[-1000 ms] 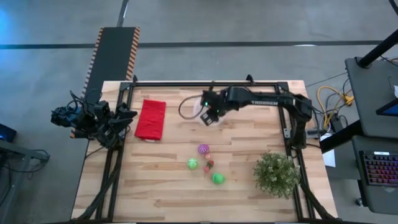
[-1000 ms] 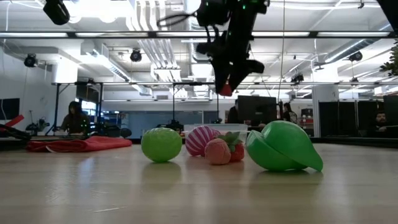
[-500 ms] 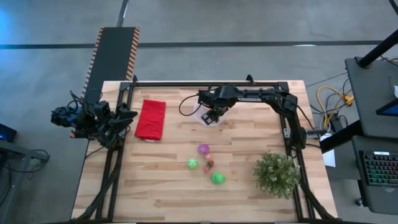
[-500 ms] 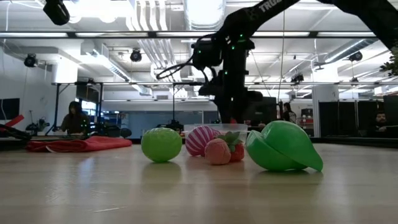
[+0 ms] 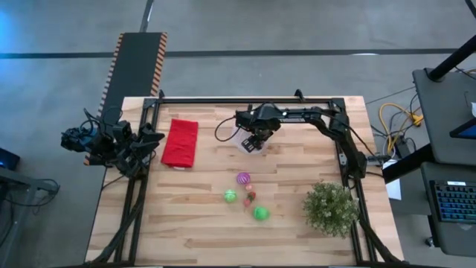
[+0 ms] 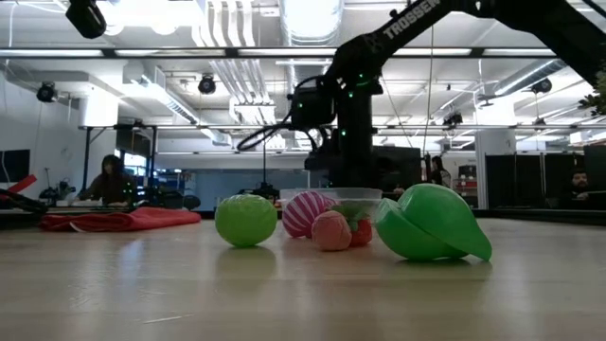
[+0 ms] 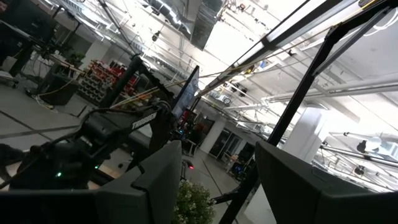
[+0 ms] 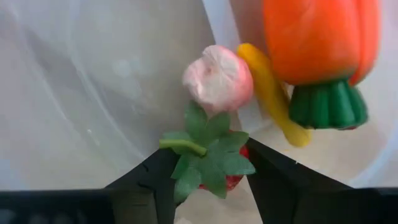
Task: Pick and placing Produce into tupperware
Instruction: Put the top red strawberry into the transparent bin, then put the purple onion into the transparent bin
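The clear round tupperware (image 5: 242, 144) stands on the table's far middle. My right gripper (image 8: 208, 186) reaches down inside it, shut on a red toy strawberry (image 8: 211, 158) with green leaves. An orange vegetable with a green stem (image 8: 317, 43), a yellow piece (image 8: 270, 93) and a pink piece (image 8: 217, 78) lie on its floor. Out on the table rest a purple ball (image 5: 243, 179), two green pieces (image 5: 230, 196) (image 5: 260, 213) and small red and pink pieces (image 5: 250, 195). My left gripper (image 7: 217, 180) is open, parked off the table's left edge and pointing up. My right gripper pinches the strawberry between its two fingers (image 8: 146, 183), one on each side of the red body just under the leafy top (image 8: 233, 182). The fingers come from above, pointing down into the tupperware. Whether the berry touches the container floor cannot be told.
A folded red cloth (image 5: 180, 142) lies at the far left of the table. A bushy potted plant (image 5: 330, 208) stands near the right edge. Black frame rails run along the table's sides. In the low view a person (image 6: 112, 180) sits in the room beyond.
My right gripper has come down from well above the table into the tupperware, shifting slightly toward the far edge, still carrying the red strawberry. The loose produce on the table has stayed where it was.
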